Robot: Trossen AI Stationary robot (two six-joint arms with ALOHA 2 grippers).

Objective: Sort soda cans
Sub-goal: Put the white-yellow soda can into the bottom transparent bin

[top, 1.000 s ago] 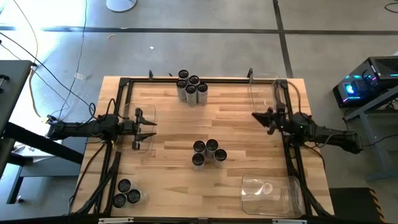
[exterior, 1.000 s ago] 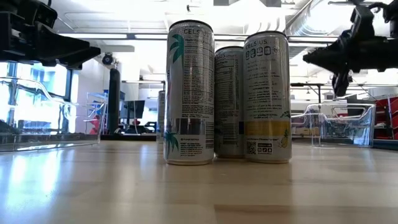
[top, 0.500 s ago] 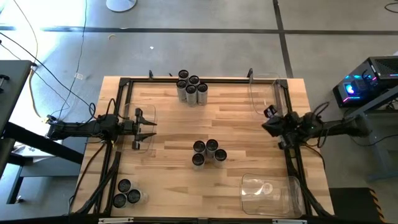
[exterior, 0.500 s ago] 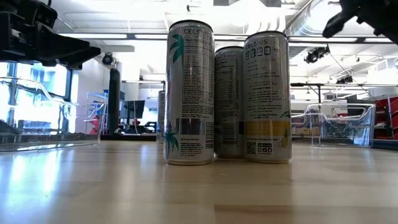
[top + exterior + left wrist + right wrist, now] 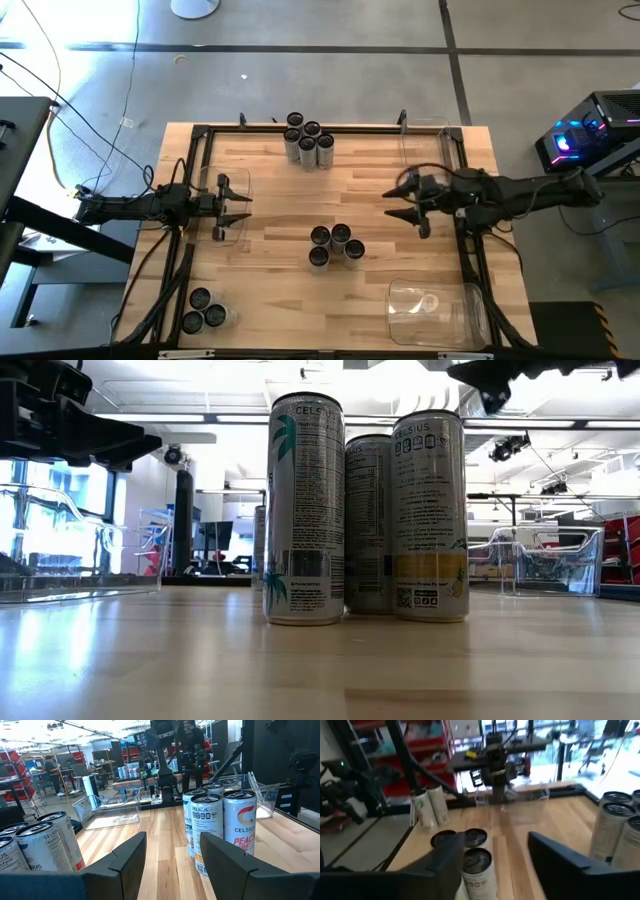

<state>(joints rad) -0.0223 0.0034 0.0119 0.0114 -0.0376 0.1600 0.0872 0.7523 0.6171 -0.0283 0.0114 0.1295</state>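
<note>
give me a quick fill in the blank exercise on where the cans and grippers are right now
1. The group of soda cans at the table's far edge holds ___ cans.
2. The middle cluster holds ___ cans.
3. The right gripper, fingers spread, hovers above the table holding ___.
4. The left gripper waits over a clear ___ at the table's left edge.

Missing words: five; four; nothing; bin

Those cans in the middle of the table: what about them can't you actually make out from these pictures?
- Middle cluster of soda cans: the high view shows four dark tops, no labels.
- Low view: three of those cans show; the front ones hide the fourth.
- Right wrist view: motion blur makes the label text on the nearest can unreadable.
- Left wrist view: cans beside the left gripper are cut off by the edge.
</note>
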